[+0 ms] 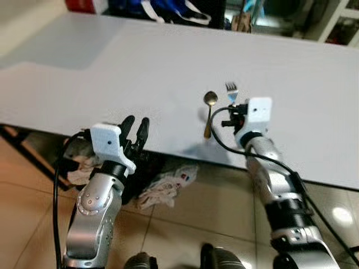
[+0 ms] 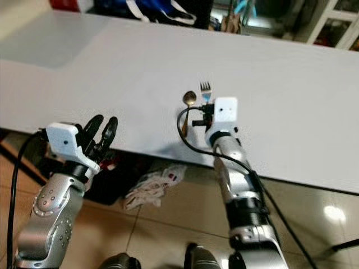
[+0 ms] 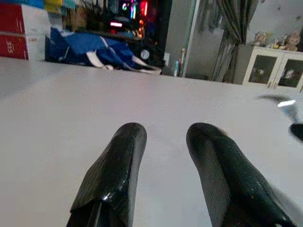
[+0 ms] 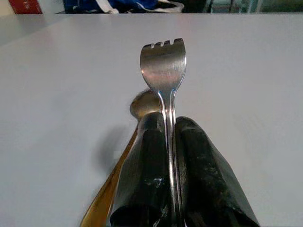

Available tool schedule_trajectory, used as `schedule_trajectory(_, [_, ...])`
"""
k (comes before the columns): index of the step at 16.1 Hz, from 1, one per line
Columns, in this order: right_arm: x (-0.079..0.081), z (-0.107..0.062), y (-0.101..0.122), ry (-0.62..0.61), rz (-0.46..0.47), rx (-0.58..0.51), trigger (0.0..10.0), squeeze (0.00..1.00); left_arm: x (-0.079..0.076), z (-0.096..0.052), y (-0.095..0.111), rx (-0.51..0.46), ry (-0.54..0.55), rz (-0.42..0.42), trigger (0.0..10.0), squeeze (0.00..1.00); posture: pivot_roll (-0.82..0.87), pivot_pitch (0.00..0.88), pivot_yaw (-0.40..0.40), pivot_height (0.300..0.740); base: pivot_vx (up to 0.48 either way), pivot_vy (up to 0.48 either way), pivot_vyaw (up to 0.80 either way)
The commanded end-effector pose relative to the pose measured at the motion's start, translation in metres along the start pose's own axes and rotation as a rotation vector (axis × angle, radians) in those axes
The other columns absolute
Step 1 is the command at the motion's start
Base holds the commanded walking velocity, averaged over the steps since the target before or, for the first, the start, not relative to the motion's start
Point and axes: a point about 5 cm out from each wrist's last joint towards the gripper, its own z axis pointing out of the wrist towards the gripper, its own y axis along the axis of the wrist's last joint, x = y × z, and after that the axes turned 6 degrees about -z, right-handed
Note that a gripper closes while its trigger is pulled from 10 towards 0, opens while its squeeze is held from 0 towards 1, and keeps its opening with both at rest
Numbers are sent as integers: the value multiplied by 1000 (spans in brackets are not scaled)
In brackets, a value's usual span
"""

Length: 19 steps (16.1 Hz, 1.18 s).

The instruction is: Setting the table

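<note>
A silver fork [image 4: 164, 71] is clamped by its handle between the fingers of my right gripper [image 1: 234, 106], tines pointing out over the white table [image 1: 146, 73] near its front edge. A gold spoon [image 1: 208, 112] lies on the table just left of that gripper, bowl away from me; its bowl [image 4: 142, 105] peeks from behind the fork. My left gripper [image 1: 138, 130] hovers at the table's front edge, further left, open with nothing between its fingers [image 3: 118, 170].
Blue bags [image 1: 162, 10] and a red box [image 3: 21, 33] stand along the table's far side. Crumpled white bags [image 1: 165, 182] lie on the tiled floor under the table edge. A white cabinet [image 3: 272, 71] stands at the back right.
</note>
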Motion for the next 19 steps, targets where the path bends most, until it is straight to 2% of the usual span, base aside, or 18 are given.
schedule_trajectory(1, [0,4,3,-9,40,7,10000,0,-7,-1,3,-7,-26,2,10000,0,-117,137,10,740,0,0,0])
schedule_trajectory(4, [9,22,12,-41,26,30,10000,0,-15,-2,4,-5,-51,-4,10000,0,-113,151,6,740,0,0,0])
schedule_trajectory(5, [8,31,14,-74,34,55,10000,0,-17,-4,4,-4,-58,-5,10000,0,-108,156,3,740,0,0,0])
schedule_trajectory(7, [9,37,17,-90,44,65,10000,0,-19,-7,6,-10,-59,-8,10000,0,-96,171,-3,740,0,0,0])
schedule_trajectory(8, [10,39,18,-90,48,66,10000,0,-19,-8,7,-16,-57,-9,10000,0,-95,171,-3,740,0,0,0])
schedule_trajectory(9, [13,40,20,-80,48,63,10000,0,-14,-9,8,-15,-10,10,10000,0,-93,173,-4,740,337,0,0])
schedule_trajectory(10, [22,42,21,-39,60,57,10000,0,-8,-10,10,-11,5,11,10000,0,-90,178,-8,740,480,0,0])
schedule_trajectory(14, [34,41,17,25,77,44,10000,0,-12,-10,14,-30,6,-27,10000,0,-91,185,-5,740,360,0,0])
schedule_trajectory(19, [30,43,28,-1,76,-2,10000,0,-11,-9,13,-8,31,-1,10000,0,-89,195,-9,740,0,0,0])
